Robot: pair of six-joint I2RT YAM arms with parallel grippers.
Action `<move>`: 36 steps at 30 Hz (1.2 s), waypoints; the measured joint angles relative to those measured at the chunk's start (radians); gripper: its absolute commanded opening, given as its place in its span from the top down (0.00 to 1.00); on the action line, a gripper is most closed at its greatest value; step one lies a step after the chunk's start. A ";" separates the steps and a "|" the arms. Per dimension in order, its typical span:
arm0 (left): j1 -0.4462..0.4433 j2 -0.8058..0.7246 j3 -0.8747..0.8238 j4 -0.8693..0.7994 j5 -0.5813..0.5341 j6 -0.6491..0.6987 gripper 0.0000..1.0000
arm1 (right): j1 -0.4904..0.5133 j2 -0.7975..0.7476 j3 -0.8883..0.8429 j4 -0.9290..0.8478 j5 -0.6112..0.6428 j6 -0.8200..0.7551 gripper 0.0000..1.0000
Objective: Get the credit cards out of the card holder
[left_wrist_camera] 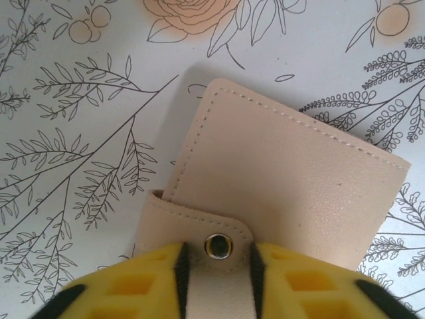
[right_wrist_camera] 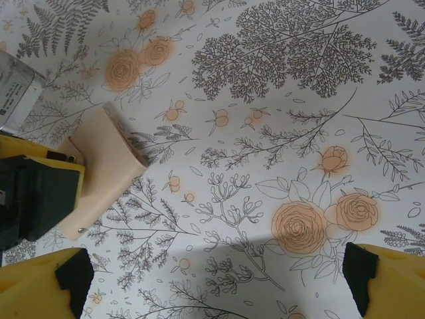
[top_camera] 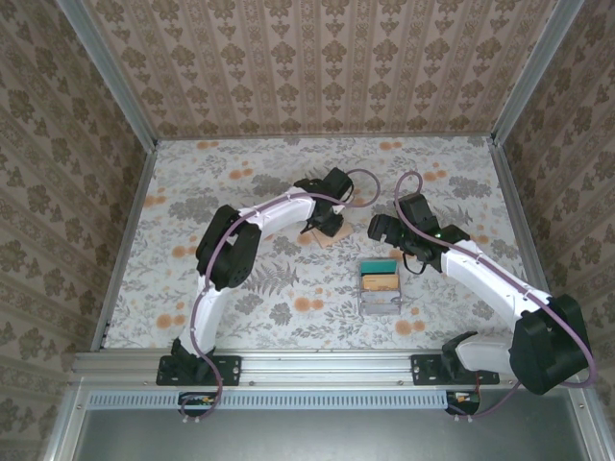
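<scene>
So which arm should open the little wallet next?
Left. The left arm's jaws sit either side of the snap tab on the closed tan card holder. The right arm's jaws hang wide open above the bare flowery table, with the card holder off to one side.

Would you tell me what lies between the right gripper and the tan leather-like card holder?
That stretch is bare floral tablecloth, as the right wrist view shows between the right gripper and the tan leather-like card holder.

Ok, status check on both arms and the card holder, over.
Left gripper closing on the card holder at its snap tab. Right gripper open, above the table. Card holder folded closed. Clear box sits apart.
</scene>
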 measured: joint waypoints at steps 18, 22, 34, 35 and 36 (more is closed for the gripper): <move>0.081 -0.166 -0.130 0.021 0.116 -0.132 1.00 | 0.047 0.056 0.016 0.035 -0.076 -0.005 0.00; 0.143 -0.314 -0.266 0.073 0.182 -0.232 1.00 | 0.071 0.113 0.069 0.050 -0.110 -0.016 0.01; 0.176 -0.525 -0.505 0.155 0.227 -0.385 1.00 | 0.143 0.331 0.246 0.098 -0.241 -0.029 0.21; 0.176 -0.539 -0.511 0.158 0.228 -0.389 1.00 | 0.147 0.357 0.262 0.112 -0.266 -0.024 0.26; 0.176 -0.552 -0.517 0.164 0.230 -0.394 1.00 | 0.151 0.388 0.282 0.123 -0.296 -0.020 0.31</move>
